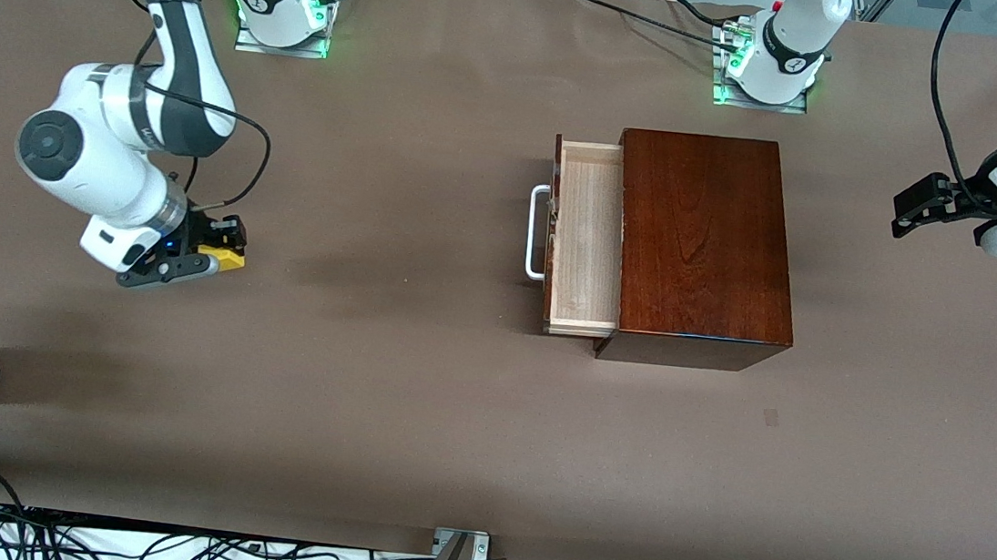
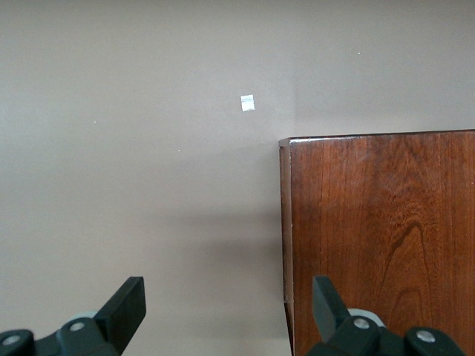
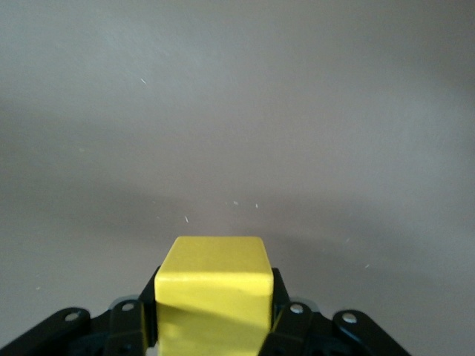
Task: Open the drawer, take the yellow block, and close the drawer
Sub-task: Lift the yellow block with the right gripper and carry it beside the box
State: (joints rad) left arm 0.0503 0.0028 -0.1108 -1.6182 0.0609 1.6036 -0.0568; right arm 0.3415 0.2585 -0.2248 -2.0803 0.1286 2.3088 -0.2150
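Drawer (image 1: 587, 238) open, handle toward right gripper (image 1: 206, 254) gripping yellow block (image 1: 223, 255)

Brown table (image 1: 379, 378) bearing mahogany box (image 1: 703, 245)

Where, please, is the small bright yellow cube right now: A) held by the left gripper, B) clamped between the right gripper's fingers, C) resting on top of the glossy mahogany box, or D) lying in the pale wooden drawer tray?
B: the yellow cube sits clamped in the right gripper, toward the right arm's end of the brown table.
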